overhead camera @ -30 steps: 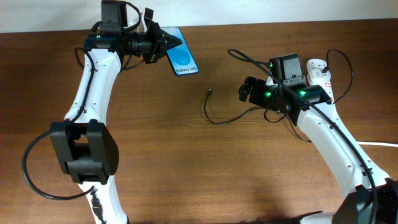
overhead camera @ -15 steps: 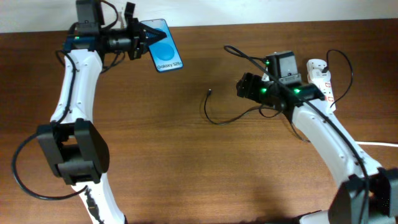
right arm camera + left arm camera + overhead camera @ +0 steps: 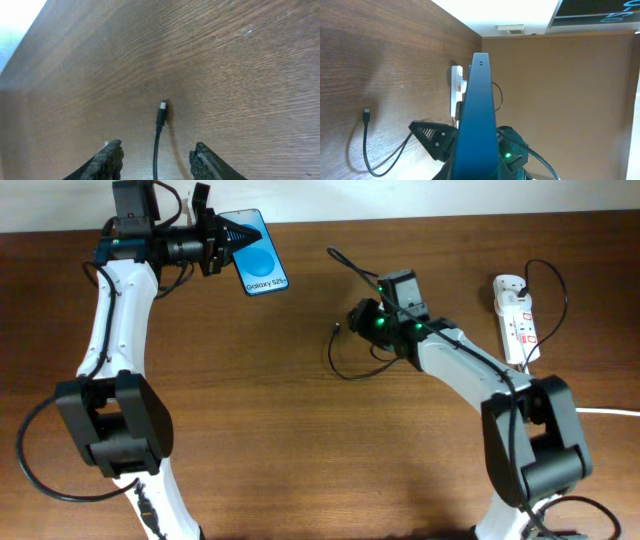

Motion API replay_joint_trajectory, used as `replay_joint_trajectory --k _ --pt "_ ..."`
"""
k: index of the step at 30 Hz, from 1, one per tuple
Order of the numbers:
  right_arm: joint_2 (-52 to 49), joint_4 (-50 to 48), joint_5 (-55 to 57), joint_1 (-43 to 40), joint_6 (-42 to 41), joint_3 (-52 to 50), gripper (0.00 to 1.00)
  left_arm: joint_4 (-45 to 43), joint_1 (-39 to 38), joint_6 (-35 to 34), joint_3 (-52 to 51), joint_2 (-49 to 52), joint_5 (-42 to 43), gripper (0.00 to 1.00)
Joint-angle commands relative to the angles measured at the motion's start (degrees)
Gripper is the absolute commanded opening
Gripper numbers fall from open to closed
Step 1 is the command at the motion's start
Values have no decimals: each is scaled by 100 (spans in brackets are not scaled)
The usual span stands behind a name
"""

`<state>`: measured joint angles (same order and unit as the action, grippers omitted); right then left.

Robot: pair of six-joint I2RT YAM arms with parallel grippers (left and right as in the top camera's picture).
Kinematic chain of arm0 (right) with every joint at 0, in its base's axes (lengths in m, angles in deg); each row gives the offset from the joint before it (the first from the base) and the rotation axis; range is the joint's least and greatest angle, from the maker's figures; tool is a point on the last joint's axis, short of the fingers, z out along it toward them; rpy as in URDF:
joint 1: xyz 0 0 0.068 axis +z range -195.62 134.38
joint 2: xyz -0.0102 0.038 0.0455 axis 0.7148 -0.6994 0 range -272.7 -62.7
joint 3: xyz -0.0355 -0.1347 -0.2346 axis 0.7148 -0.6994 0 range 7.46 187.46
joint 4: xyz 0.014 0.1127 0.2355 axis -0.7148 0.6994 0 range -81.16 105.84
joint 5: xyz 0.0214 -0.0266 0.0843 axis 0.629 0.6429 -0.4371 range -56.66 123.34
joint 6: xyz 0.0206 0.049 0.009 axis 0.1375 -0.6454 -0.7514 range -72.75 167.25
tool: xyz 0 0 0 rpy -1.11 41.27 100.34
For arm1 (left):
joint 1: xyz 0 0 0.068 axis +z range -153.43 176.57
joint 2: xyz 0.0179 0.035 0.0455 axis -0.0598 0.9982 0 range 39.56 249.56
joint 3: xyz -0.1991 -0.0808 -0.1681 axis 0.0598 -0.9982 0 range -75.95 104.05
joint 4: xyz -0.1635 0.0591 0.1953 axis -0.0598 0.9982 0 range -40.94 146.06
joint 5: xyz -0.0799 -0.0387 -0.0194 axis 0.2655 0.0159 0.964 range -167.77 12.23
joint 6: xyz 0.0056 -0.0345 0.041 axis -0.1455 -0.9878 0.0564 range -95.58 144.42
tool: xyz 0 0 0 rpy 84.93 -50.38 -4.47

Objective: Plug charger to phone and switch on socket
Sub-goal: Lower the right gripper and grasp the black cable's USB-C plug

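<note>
At the table's (image 3: 300, 440) far left edge, I see the left gripper (image 3: 235, 240) clamped on the phone (image 3: 262, 265) (blue screen up), while the right gripper (image 3: 157, 155) hangs half open astride the charger (image 3: 160, 117), well apart from the socket (image 3: 514, 315).

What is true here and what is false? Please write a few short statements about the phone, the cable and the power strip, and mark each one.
1. The left gripper holds the phone. True.
2. The plug of the cable is already in the phone. False: it lies on the table, apart from the phone.
3. The right gripper is open, with the plug just ahead of its fingers. True.
4. The power strip lies next to the phone. False: it lies far from it, on the right arm's side of the table.
</note>
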<state>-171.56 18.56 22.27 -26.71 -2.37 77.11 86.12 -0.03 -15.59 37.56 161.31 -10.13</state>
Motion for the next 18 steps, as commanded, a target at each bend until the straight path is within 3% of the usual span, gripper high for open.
replay_joint_trajectory --k 1,10,18 --pt "-304 -157 98 66 -345 87 47 -9 13 107 52 50 162 0" --pt "-850 -509 7 260 -538 87 36 -7 13 105 52 50 162 0" --pt "-1338 -1062 -595 332 -531 87 36 -7 13 107 52 50 160 0"
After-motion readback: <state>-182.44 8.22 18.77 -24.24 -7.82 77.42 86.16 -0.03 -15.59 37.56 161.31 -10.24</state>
